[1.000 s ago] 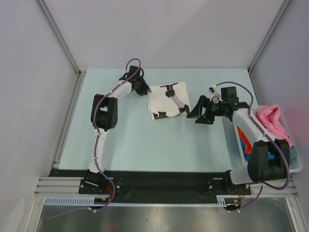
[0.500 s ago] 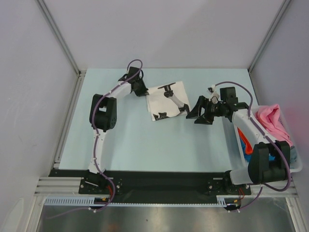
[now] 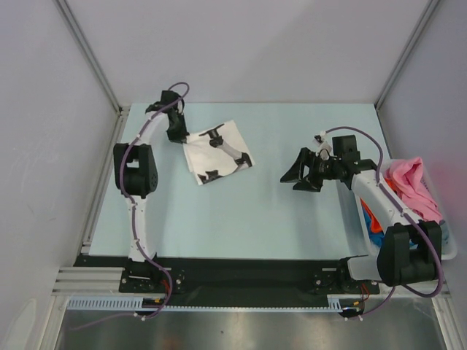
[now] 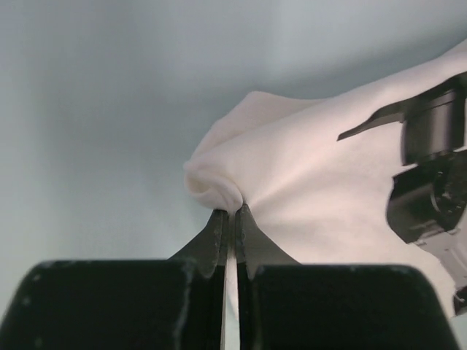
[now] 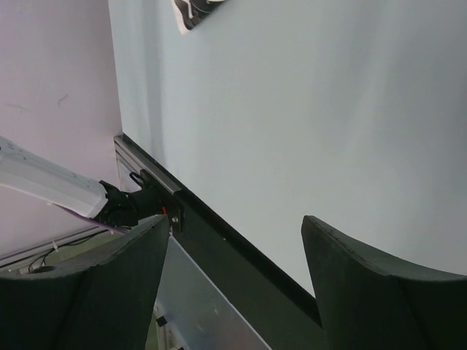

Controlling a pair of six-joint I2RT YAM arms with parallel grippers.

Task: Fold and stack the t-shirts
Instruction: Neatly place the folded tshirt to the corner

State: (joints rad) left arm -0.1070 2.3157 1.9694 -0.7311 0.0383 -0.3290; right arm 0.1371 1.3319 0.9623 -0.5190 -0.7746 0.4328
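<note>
White cotton tee with a black print, that's the white shirt (image 3: 219, 154), lying folded up at about 10 o'clock on the table (image 3: 241, 219). The left gripper (image 3: 183, 135) is at the shirt's 9 o'clock corner. In the left wrist view the left gripper (image 4: 230, 216) has its fingers pressed together on a bunched fold of the white shirt (image 4: 314, 182), so it's pinching cloth.

The right gripper (image 3: 295, 175) hangs over bare table at roughly 3 o'clock, well apart from the shirt. Its own camera shows the right gripper (image 5: 235, 240) with fingers (image 5: 95, 292) spread wide and nothing between them, and an edge of the shirt (image 5: 195, 12) way off at 12 o'clock.

Pink shirt (image 3: 412, 186) is heaped in the bin (image 3: 446, 244) at 4 o'clock, with some orange and blue cloth (image 3: 373, 221) showing beside the right arm.
</note>
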